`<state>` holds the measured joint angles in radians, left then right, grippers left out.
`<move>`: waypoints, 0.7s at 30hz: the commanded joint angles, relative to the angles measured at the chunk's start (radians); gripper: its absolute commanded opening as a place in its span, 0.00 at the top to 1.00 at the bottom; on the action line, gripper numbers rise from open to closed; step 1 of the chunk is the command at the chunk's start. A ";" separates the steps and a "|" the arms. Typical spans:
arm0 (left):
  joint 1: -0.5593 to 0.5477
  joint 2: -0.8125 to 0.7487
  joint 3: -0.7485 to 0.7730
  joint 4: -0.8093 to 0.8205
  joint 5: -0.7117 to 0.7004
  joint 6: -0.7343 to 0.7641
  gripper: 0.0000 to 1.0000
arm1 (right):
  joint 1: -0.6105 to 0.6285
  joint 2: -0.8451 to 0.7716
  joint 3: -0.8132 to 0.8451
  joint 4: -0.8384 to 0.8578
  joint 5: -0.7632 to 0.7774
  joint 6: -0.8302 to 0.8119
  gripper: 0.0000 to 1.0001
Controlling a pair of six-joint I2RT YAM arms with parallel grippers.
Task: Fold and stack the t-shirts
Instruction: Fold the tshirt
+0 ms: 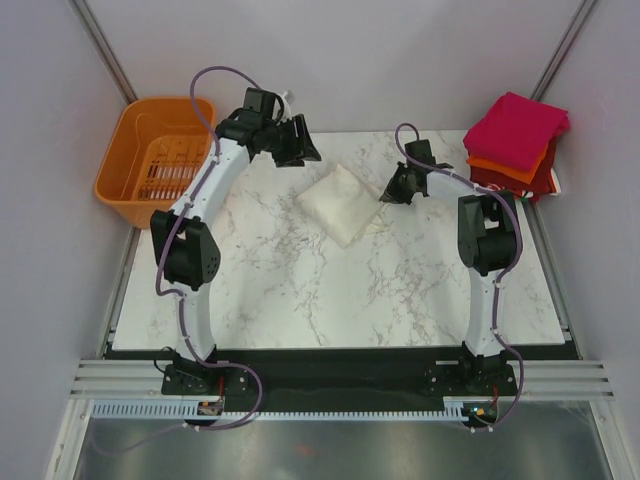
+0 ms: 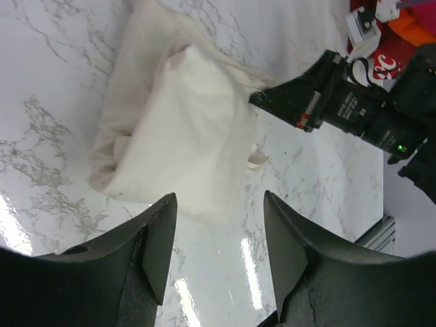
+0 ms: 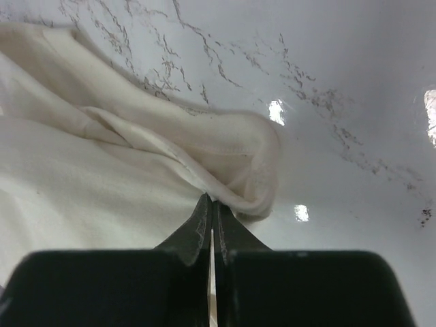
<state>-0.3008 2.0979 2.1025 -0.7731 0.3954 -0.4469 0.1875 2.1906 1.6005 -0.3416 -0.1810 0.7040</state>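
Nearest us on the worktop [image 1: 300, 300] lies the cream t-shirt [image 1: 345, 203], folded to a rough square near the middle, with its right corner loose and bunched. The right fingers [image 3: 204, 221] are pressed together on a thin fold of that hem, held only at their very tips. Just beyond, the left fingers [image 1: 300, 148] stand wide with nothing between them, over the shirt's far left edge. At the far right corner sits a stack of 3 folded shirts: the magenta t-shirt [image 1: 515, 125] on the orange t-shirt [image 1: 510, 165] on the dark red t-shirt [image 1: 537, 182].

We judge the cream one is not yet stacked. With only 1 thin pinch, a lift could let the hem slip free, or the layers could fall open and undo the fold. Dragging could smear the square. Coming in low could shove the stack, which sits close to the worktop's edge
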 commanded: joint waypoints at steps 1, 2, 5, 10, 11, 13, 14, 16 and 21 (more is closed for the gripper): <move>-0.049 -0.036 -0.107 0.032 -0.001 0.048 0.41 | -0.002 -0.043 0.058 -0.008 0.048 -0.015 1.00; -0.055 -0.039 -0.131 0.058 -0.001 0.048 0.43 | -0.003 -0.045 0.059 -0.011 0.046 -0.017 1.00; -0.075 -0.035 -0.216 0.098 0.020 0.047 0.44 | -0.002 -0.035 0.055 -0.014 0.040 -0.020 1.00; -0.077 0.029 -0.286 0.190 0.077 0.037 0.45 | -0.005 -0.014 0.036 -0.013 0.026 -0.024 1.00; -0.077 0.043 -0.294 0.202 0.086 0.037 0.45 | -0.003 -0.006 0.036 -0.011 0.026 -0.024 1.00; -0.077 0.085 -0.311 0.230 0.079 0.037 0.46 | -0.005 0.004 0.030 -0.013 0.025 -0.028 1.00; -0.077 0.102 -0.315 0.238 0.062 0.040 0.46 | -0.008 0.011 0.030 -0.013 0.022 -0.029 1.00; -0.074 0.129 -0.317 0.251 0.040 0.040 0.46 | -0.013 0.017 0.021 -0.011 0.018 -0.034 1.00; -0.066 0.227 -0.289 0.259 0.022 0.036 0.47 | -0.032 0.021 -0.016 -0.002 0.018 -0.044 1.00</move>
<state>-0.3721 2.2715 1.7916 -0.5560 0.4477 -0.4397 0.1802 2.1944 1.6070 -0.3504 -0.1783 0.6838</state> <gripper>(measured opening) 0.534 0.010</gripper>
